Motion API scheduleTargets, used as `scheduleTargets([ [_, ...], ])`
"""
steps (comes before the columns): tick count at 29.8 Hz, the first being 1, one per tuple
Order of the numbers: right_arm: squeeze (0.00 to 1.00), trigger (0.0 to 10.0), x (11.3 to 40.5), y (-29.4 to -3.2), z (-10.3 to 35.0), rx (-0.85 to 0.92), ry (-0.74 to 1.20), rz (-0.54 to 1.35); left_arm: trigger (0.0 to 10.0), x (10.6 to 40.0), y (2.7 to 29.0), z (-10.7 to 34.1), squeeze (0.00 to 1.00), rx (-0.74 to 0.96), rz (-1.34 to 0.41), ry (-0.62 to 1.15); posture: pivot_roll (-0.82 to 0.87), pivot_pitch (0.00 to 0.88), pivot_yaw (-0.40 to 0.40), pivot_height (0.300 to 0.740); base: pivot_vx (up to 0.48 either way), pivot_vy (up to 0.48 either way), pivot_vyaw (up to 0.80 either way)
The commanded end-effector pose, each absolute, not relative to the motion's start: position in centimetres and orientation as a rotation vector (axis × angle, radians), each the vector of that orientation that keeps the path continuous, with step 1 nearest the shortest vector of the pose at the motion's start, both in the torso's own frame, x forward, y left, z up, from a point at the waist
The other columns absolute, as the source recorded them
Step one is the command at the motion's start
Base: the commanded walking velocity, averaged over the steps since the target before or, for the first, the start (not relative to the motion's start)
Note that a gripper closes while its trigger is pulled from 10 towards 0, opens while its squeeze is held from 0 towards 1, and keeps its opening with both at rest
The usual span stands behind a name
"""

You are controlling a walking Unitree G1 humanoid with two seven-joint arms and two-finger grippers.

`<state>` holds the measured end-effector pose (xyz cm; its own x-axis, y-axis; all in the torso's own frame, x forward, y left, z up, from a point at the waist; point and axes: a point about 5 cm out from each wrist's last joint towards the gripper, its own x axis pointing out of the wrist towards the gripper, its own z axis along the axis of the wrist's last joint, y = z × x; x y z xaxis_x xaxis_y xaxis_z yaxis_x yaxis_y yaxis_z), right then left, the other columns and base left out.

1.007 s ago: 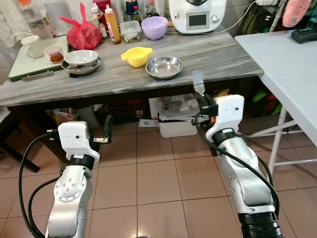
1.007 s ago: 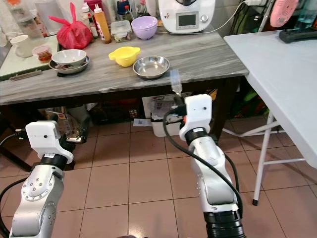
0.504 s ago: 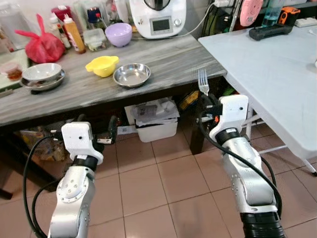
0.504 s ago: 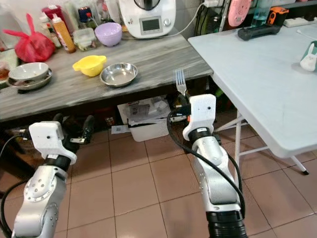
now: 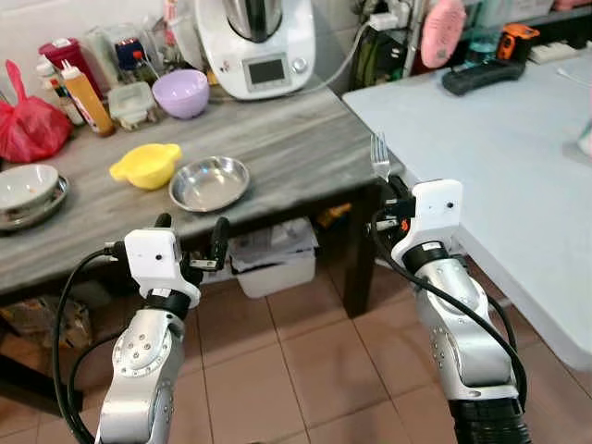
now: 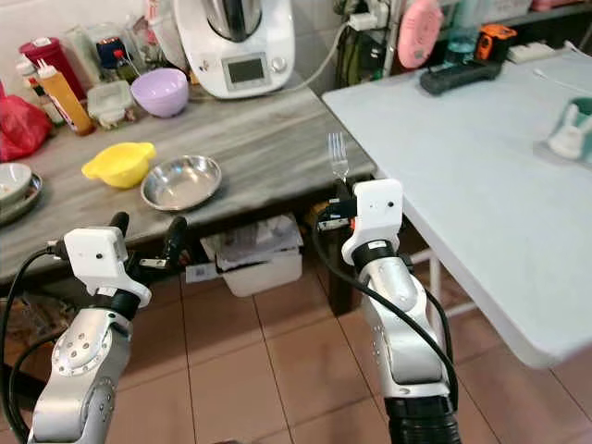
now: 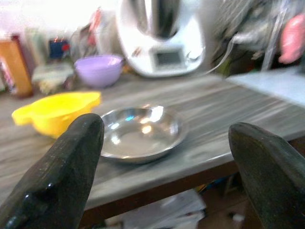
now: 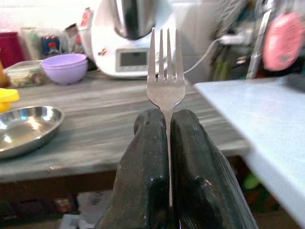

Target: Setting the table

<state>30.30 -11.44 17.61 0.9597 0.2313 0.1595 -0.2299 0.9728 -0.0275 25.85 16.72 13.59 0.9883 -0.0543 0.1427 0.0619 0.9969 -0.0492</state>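
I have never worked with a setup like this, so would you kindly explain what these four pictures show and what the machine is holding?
This is a humanoid robot with two silver arms, each ending in a tool of two black fingers. The two wide pictures come from cameras in its head, looking down; the two close ones come from cameras on its wrists. The right tool is shut on a fork, held about level. The left tool is open and holds nothing. On the grey wooden table lie a steel dish, a yellow bowl, a purple bowl and a white kitchen machine. A pale folding table stands to the robot's right.
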Motion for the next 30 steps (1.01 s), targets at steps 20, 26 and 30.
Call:
scheduleTargets([
  [20,0.0,10.0,30.2,-11.2,18.0,-0.047,-0.181,0.255,10.0,25.1,16.4,13.3,0.0,-0.059,-0.078,-0.134,-0.08,0.074,0.095,0.74,0.426,0.0,0.25],
  [26,0.0,10.0,30.1,-11.0,17.8,-0.043,-0.173,0.27,10.0,24.2,16.6,13.0,0.0,-0.044,-0.074,-0.122,-0.07,0.073,0.093,0.74,0.0,0.0,0.22],
  [30,0.0,10.0,30.0,-11.0,17.6,-0.042,-0.167,0.276,10.0,23.8,16.5,12.8,0.0,-0.035,-0.081,-0.114,-0.07,0.075,0.092,0.74,0.0,0.0,0.0],
])
